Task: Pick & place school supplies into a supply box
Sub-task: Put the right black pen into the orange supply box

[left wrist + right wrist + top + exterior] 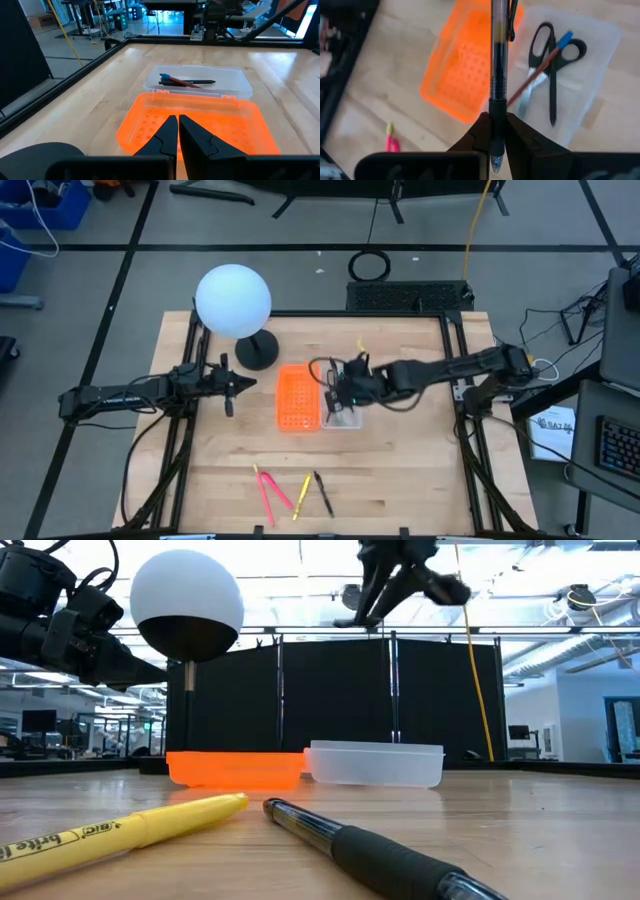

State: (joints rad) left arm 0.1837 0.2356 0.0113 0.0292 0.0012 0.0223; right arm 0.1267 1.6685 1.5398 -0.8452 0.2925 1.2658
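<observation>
My right gripper (pixel 495 131) hangs above the clear supply box (pixel 347 418), shut on a clear-barrelled pen (pixel 498 55). The box (pixel 580 95) holds black-handled scissors (pixel 555 47), a red-brown pencil with a blue end (pixel 540 70) and a dark pen (pixel 552 97). It stands on the table against the orange perforated tray (pixel 298 397). Near the front edge lie pink pens (pixel 270 490), a yellow one (pixel 301 496) and a dark one (pixel 323 492). My left gripper (pixel 177 127) waits shut at the table's left, short of the orange tray. My right gripper pinches the pen between its two fingers, on the barrel close to the writing tip (pixel 496 107). The tip (pixel 493 162) points back past the fingers, and the clip end (pixel 512 22) sticks out ahead. The fingers slant down from above, and the pen, lying along them, is lifted clear.
A white ball lamp (pixel 233 300) on a black round base (pixel 256 350) stands at the table's far left, behind the orange tray. A black frame rail (pixel 455 370) borders the table. Bare wood lies between the trays and the pens at the front.
</observation>
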